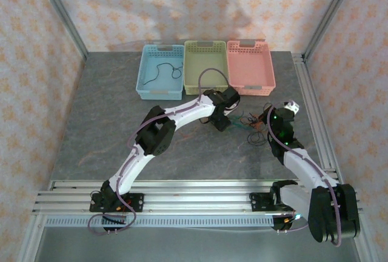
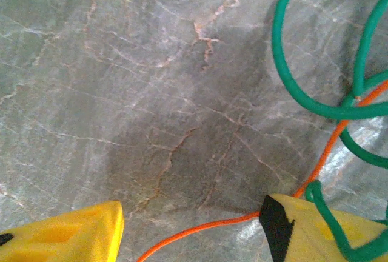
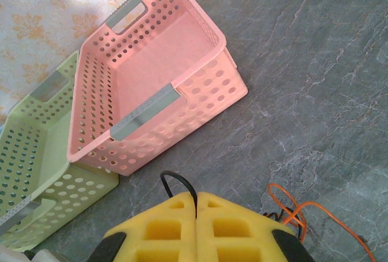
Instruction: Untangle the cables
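Note:
The cables lie in a small tangle on the grey table between my two grippers. My left gripper hangs low over the table, its yellow fingers apart. An orange cable runs across the gap between them without being pinched. A green cable loops at the right and drapes over the right finger. My right gripper is shut on a thin black cable, which arches up out of the closed pads. Orange cable loops lie just right of it.
Three baskets stand in a row at the back: blue with a black cable inside, green, pink. The pink basket and green basket are close ahead of my right gripper. A metal rail edges the right side.

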Tool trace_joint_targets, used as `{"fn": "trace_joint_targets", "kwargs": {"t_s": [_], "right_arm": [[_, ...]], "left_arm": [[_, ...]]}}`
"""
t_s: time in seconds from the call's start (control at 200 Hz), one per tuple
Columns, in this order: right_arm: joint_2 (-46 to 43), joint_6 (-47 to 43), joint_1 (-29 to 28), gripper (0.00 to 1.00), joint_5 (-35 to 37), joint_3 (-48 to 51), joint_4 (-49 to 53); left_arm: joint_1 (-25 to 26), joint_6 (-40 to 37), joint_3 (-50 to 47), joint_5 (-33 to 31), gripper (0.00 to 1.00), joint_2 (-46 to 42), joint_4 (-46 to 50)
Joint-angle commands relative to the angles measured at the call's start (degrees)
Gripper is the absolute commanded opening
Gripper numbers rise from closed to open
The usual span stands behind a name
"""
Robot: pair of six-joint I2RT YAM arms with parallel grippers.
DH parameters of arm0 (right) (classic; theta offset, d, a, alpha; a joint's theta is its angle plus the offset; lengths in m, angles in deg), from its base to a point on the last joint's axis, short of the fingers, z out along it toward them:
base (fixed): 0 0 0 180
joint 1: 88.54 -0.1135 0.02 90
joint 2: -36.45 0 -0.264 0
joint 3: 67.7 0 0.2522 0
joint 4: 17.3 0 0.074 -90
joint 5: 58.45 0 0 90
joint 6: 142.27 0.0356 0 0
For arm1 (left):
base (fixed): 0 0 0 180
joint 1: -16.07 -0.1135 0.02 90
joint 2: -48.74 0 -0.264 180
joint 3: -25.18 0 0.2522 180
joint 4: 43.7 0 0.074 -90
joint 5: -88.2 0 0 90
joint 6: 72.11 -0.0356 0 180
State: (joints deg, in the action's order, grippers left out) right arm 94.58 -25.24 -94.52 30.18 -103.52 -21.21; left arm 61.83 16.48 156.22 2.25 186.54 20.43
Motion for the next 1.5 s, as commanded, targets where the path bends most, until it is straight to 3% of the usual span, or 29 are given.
{"fn": "trace_joint_targets", "kwargs": {"t_s": [0.0,0.265,0.54,0.721,0.986,1.496], "right_arm": [[-0.38,0.21,-0.26,0.00,-0.21,0.00,-1.83],[-0.67,0.17,-0.26,0.00,-0.25,0.09,-1.75],[-0.57,0.22,-0.26,0.00,-0.26,0.09,-1.84],[-0.65,0.05,-0.26,0.00,0.04,0.10,-1.69],[-1.87,-0.19,-0.26,0.00,2.63,0.27,-0.27],[-3.61,0.12,-0.26,0.00,10.47,0.26,4.36]], "left_arm": [[-0.18,0.22,-3.65,2.19,0.62,-0.98,1.28],[-1.32,1.54,-9.43,2.85,0.42,-4.28,-1.65],[-1.40,3.70,-13.65,1.70,0.00,-9.14,-4.72],[-1.55,6.55,-17.08,-4.02,0.00,-14.34,-6.87],[-3.27,14.57,-26.23,-18.80,0.00,-25.43,-9.77],[-17.06,28.77,-46.89,-31.65,0.00,-48.02,-11.69]]}}
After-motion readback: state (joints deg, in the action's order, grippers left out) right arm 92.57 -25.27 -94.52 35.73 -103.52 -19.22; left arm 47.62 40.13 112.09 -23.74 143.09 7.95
